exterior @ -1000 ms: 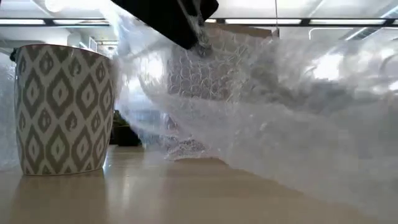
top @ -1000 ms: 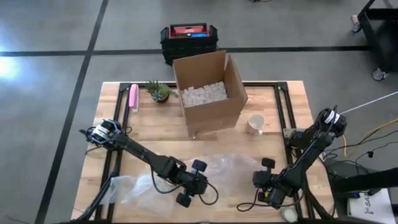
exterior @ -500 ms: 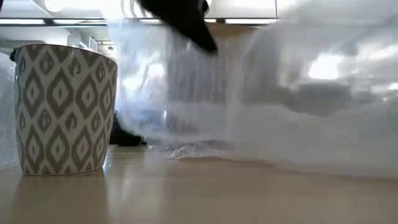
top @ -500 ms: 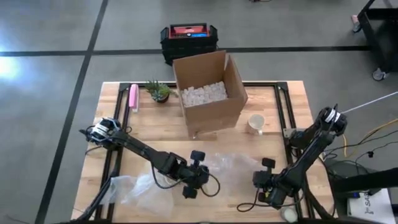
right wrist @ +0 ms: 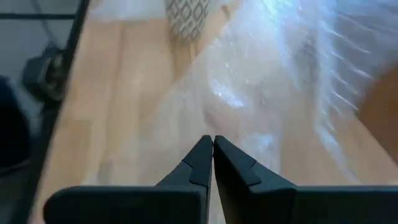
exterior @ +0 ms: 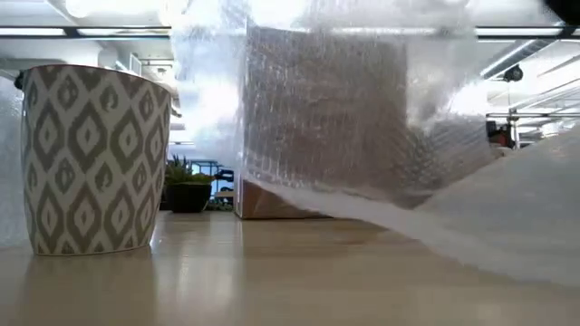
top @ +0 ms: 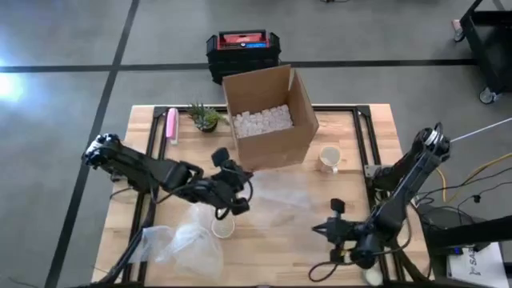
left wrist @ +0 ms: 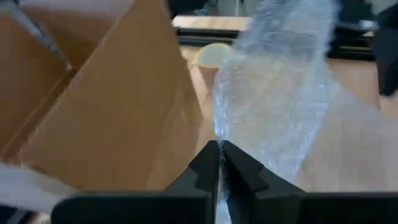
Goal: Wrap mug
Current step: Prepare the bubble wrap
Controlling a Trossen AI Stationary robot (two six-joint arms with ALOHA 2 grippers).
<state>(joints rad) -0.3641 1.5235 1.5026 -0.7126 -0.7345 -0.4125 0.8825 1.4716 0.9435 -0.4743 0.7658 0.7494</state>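
The left gripper [top: 238,182] sits near the middle of the bench [top: 192,160], just in front of the open cardboard box [top: 269,120]. Its fingers [left wrist: 208,163] are clenched on an edge of the bubble wrap sheet [top: 276,192], which rises from the pinch in the left wrist view and stretches away toward the right side of the bench. In the low view the sheet [exterior: 362,136] hangs like a curtain in front of the box and slopes down to the bench surface.

The patterned mug [top: 222,228] stands upright near the bench's front edge, just in front of the left gripper and apart from the sheet. The low view shows its grey-and-white diamond pattern [exterior: 93,158]. Beside it, at the front left corner, lies a crumpled heap of clear plastic [top: 188,244].

The right gripper [top: 324,230] is near the front right part of the bench, its fingers [right wrist: 205,158] pressed together, with the wrap's far end lying ahead of them; whether they grip it cannot be told.

A white mug [top: 329,158] stands right of the box. A small potted plant [top: 206,118] and a pink object [top: 171,126] sit near the back left corner.
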